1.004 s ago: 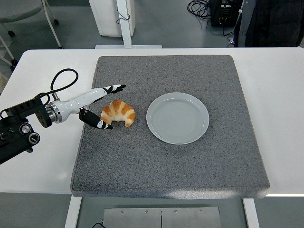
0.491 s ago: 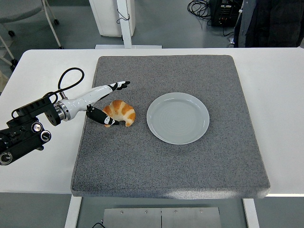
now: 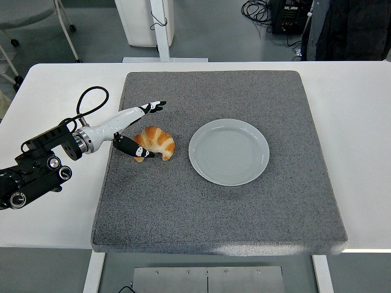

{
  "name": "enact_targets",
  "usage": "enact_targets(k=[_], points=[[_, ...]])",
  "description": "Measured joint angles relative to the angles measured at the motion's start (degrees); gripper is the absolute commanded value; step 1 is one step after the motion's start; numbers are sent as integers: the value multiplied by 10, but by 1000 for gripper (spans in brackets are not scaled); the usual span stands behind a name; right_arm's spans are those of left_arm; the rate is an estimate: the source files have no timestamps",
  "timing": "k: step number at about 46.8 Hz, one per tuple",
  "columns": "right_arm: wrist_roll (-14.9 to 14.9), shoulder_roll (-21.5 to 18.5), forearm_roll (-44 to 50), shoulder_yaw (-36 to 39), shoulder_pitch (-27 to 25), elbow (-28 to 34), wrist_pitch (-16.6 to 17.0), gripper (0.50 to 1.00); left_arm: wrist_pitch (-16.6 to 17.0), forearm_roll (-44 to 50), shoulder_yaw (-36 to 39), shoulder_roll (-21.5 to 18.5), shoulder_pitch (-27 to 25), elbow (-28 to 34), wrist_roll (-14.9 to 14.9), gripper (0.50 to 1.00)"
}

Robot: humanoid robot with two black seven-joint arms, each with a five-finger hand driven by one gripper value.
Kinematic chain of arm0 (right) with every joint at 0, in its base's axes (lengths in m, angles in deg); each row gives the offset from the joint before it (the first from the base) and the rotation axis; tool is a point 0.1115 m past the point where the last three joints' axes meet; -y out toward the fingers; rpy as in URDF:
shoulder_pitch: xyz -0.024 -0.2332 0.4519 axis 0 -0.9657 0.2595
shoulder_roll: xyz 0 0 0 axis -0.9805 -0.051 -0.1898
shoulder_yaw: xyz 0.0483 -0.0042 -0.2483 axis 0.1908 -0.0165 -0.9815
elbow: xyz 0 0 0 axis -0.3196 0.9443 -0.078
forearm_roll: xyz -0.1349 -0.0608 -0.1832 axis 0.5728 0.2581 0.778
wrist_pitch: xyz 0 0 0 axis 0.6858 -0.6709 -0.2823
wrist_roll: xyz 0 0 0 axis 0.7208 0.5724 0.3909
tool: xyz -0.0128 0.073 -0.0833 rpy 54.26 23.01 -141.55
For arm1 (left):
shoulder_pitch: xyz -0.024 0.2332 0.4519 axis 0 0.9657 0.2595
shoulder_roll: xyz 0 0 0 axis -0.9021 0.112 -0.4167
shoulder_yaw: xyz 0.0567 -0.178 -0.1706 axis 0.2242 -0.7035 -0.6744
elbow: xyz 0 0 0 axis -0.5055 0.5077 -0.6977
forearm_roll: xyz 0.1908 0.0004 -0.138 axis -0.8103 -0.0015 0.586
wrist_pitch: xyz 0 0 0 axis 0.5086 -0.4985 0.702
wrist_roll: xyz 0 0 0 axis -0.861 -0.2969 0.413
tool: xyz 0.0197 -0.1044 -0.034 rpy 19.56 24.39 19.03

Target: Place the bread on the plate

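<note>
A golden croissant (image 3: 156, 142) lies on the grey mat (image 3: 220, 201), left of an empty pale grey plate (image 3: 228, 151). My left hand (image 3: 145, 129) reaches in from the left. Its fingers (image 3: 152, 108) stretch out straight just beyond the croissant's far side. Its thumb (image 3: 134, 148) lies along the croissant's near left edge and seems to touch it. The hand brackets the bread without closing on it. The right arm is out of view.
The mat covers most of the white table (image 3: 354, 122). A black cable (image 3: 85, 104) loops up from my left forearm. A white stand (image 3: 160, 30) and a person's dark clothing (image 3: 348, 27) are behind the table.
My left hand has moved right and slightly away from me, closing in on the croissant; the thumb has come up against its near left edge. The croissant and plate have hardly moved.
</note>
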Motion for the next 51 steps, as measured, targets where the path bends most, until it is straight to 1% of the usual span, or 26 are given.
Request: enact_targets(k=[4, 7, 10, 17, 25, 27, 34, 41, 51], points=[[0, 0, 0, 0, 0, 0, 0, 1000, 0, 0, 12, 0, -1, -1, 1, 636], [0, 0, 0, 0, 0, 0, 0, 1000, 0, 3, 24, -1, -4, -1, 1, 592], [0, 0, 0, 0, 0, 0, 0, 1000, 0, 5, 30, -2, -6, -1, 1, 500], [0, 0, 0, 0, 0, 0, 0, 1000, 0, 6, 32, -1, -7, -1, 5, 500], [0, 0, 0, 0, 0, 0, 0, 1000, -1, 8, 32, -1, -27, -1, 43, 500], [0, 0, 0, 0, 0, 0, 0, 1000, -1, 9, 32, -2, -33, -1, 48, 500], [0, 0, 0, 0, 0, 0, 0, 1000, -6, 10, 31, -12, -63, 1, 51, 500], [0, 0, 0, 0, 0, 0, 0, 1000, -12, 26, 30, -34, -102, 8, 52, 500], [0, 0, 0, 0, 0, 0, 0, 1000, -66, 42, 31, -60, -180, 9, 52, 500]])
